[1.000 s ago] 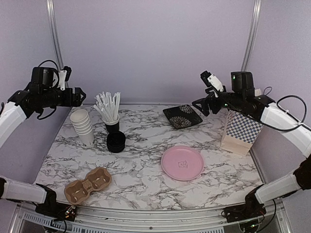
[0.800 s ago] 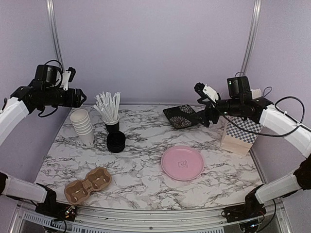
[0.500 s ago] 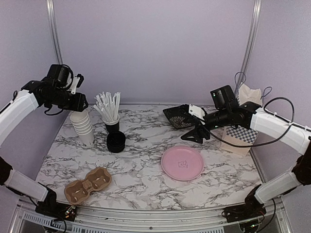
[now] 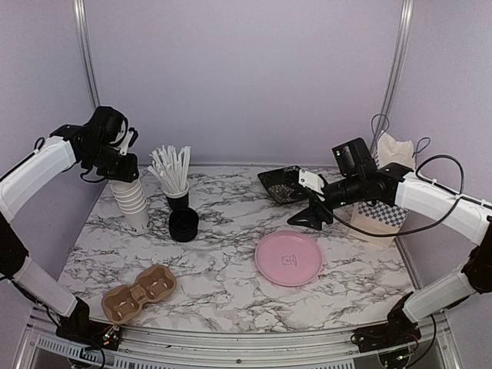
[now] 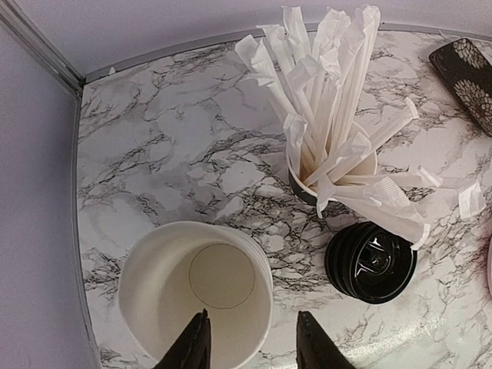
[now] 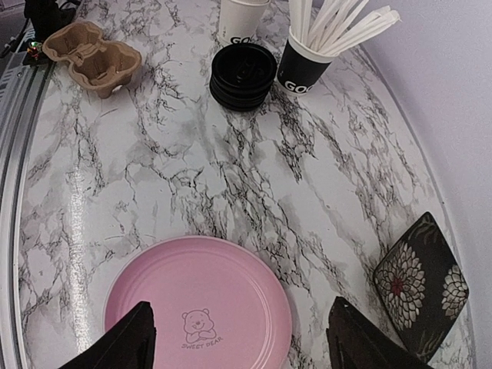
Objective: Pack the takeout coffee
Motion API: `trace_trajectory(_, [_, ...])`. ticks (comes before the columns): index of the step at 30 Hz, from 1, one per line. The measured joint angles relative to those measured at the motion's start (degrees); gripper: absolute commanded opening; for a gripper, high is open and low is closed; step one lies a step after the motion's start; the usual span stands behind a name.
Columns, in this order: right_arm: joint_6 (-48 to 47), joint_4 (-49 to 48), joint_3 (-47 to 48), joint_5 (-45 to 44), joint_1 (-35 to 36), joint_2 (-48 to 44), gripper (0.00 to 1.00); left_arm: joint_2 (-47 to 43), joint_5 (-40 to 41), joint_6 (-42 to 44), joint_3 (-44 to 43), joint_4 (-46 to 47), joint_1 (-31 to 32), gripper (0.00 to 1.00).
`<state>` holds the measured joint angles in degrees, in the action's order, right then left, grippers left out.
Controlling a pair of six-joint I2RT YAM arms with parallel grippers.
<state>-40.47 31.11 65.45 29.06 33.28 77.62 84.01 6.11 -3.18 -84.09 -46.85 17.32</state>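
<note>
Open marble mid-table point(image 4: 223, 261), between cardboard carrier point(image 4: 140, 293) at the near-left edge and pink plate point(image 4: 288, 259). Checked bag point(image 4: 377, 224) against the right wall.

Stack of white cups point(image 4: 132, 201): far left, close to the wall, upright, mouth up, long axis vertical. Cup of straws point(image 4: 177, 198) just beside it, stack of black lids point(image 4: 184, 224) in front (tight on that side).

Left gripper point(image 5: 252, 342): over the stack, fingers partly spread across the top cup's rim, contact not clear.

Right gripper point(image 6: 238, 342): above the plate's far edge, spread wide, empty.
</note>
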Motion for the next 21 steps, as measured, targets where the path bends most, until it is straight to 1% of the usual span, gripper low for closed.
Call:
trace_trajectory(2, [-0.04, -0.04, -0.39, -0.02, 0.0, 0.0, 0.74, 0.44, -0.02, -0.17, 0.31, -0.04, 0.0, 0.31])
trace_trajectory(6, [-0.09, -0.2, -0.76, -0.02, -0.02, -0.02, 0.73, 1.86, 0.24, -0.24, 0.7, -0.2, 0.0, 0.3])
trace_trajectory(9, [-0.09, -0.24, -1.16, -0.07, 0.0, -0.02, 0.73, 2.75, 0.39, -0.24, 0.72, -0.2, 0.0, 0.26])
trace_trajectory(14, [-0.09, -0.52, -2.43, -0.22, 0.0, -0.09, 0.73, 3.8, 0.44, -0.33, 0.72, -0.2, 0.0, 0.14])
trace_trajectory(16, [-0.09, -0.66, -3.04, -0.26, 0.0, -0.24, 0.72, 4.24, 0.44, -0.26, 0.72, -0.17, 0.0, 0.11])
trace_trajectory(21, [-0.07, -0.7, -3.76, -0.81, 0.0, -0.61, 0.72, 4.79, 0.44, -0.37, 0.72, -0.2, 0.0, 0.13])
